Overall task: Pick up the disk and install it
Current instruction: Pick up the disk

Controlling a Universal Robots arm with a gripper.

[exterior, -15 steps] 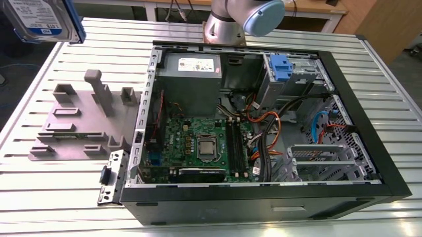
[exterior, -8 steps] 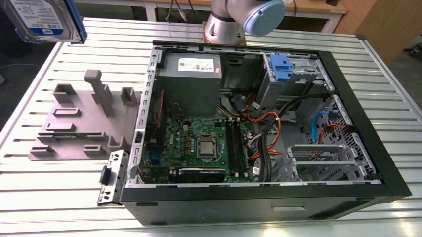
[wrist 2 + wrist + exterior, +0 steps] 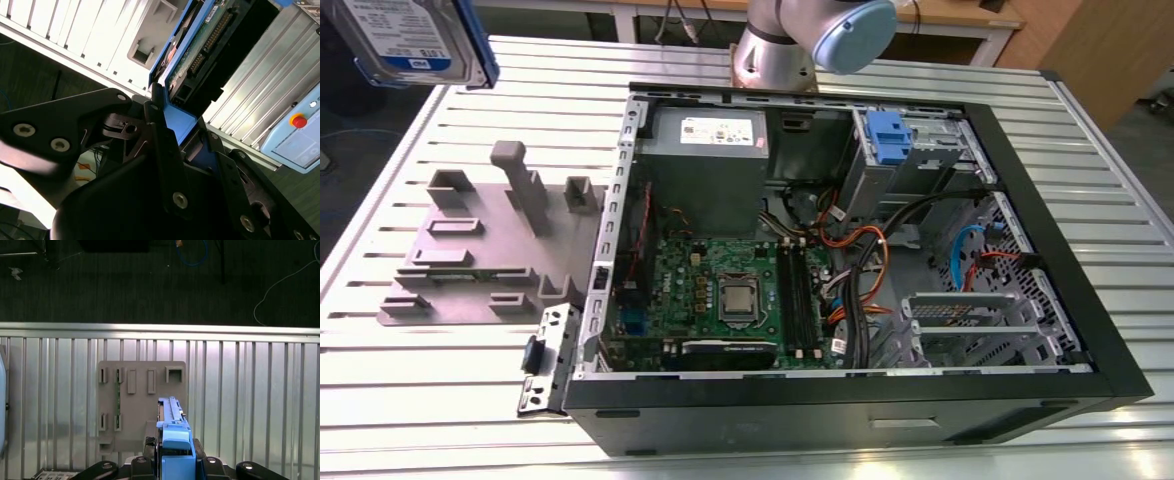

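Note:
The disk (image 3: 408,38), silver-grey with a white-and-blue label and a blue bracket, hangs in the air at the exterior view's top left, above the table's far corner. In the second wrist view my gripper (image 3: 183,134) is shut on the disk's blue bracket (image 3: 181,123), with black fingers (image 3: 156,131) on either side; the disk's green circuit board (image 3: 202,42) points away from the wrist. In the first wrist view the disk (image 3: 172,426) is edge-on between the gripper's fingers (image 3: 175,462), high over a grey fixture plate (image 3: 141,405).
An open black computer case (image 3: 1121,340) lies on the slatted metal table (image 3: 467,400), with a motherboard (image 3: 720,290) and a blue-tabbed drive bay (image 3: 889,136) inside. The grey fixture plate (image 3: 474,255) with upright holders sits at the case's left. The arm's base (image 3: 781,50) stands behind the case.

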